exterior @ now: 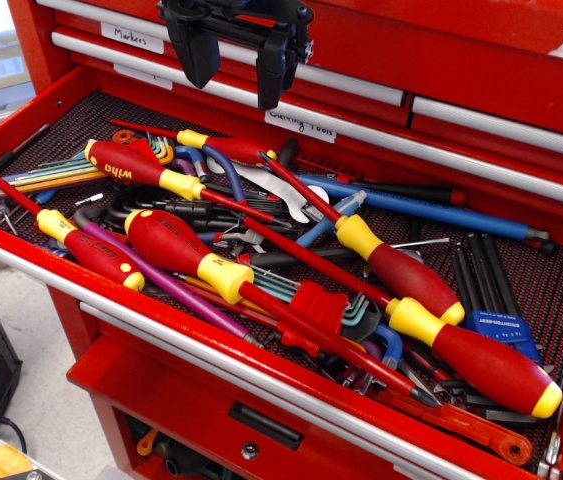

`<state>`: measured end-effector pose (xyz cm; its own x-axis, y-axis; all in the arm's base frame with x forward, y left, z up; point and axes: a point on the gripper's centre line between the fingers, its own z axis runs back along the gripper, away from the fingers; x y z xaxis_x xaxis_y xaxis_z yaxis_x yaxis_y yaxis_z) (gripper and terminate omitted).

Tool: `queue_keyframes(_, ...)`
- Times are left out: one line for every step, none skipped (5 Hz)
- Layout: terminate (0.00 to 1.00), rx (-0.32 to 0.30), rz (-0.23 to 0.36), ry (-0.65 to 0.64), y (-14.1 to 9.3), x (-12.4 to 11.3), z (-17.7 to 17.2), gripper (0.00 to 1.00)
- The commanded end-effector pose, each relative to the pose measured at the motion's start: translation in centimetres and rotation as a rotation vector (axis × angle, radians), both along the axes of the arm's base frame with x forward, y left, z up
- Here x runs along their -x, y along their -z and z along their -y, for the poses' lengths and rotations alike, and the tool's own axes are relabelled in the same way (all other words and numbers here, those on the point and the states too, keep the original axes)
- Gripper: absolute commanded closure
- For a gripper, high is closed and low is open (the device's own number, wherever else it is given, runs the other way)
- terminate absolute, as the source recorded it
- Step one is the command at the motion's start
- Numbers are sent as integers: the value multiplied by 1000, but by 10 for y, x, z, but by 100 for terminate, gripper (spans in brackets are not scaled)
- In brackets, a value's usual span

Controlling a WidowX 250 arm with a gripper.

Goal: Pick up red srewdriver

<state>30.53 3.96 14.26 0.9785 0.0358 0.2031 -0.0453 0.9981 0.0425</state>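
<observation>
The red srewdriver (pixel 133 166) lies in the open drawer at the left. It has a red handle with yellow "wiha" lettering, a yellow collar and a thin red shaft pointing right. It rests on hex keys and other tools. My black gripper (pixel 233 85) hangs above the drawer's back edge, up and to the right of the screwdriver and well clear of it. Its jaws are open and empty.
A fatter red screwdriver (pixel 176 245) with a broad yellow collar lies just in front. A slimmer one (pixel 89 251) lies at the front left. More red screwdrivers (pixel 416 282) lie at the right. Hex keys (pixel 46 178), pliers and blue tools (pixel 431 212) crowd the red drawer (pixel 211 350).
</observation>
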Motion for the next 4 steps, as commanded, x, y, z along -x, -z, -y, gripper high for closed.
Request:
queue_keyframes(0,0,0,0,0,0,0,0)
queue_keyframes(0,17,-62,249,2,3,-19,0)
queue_keyframes(0,-26,-79,498,10,3,-37,0)
queue_keyframes(0,-26,-127,749,18,8,-61,0)
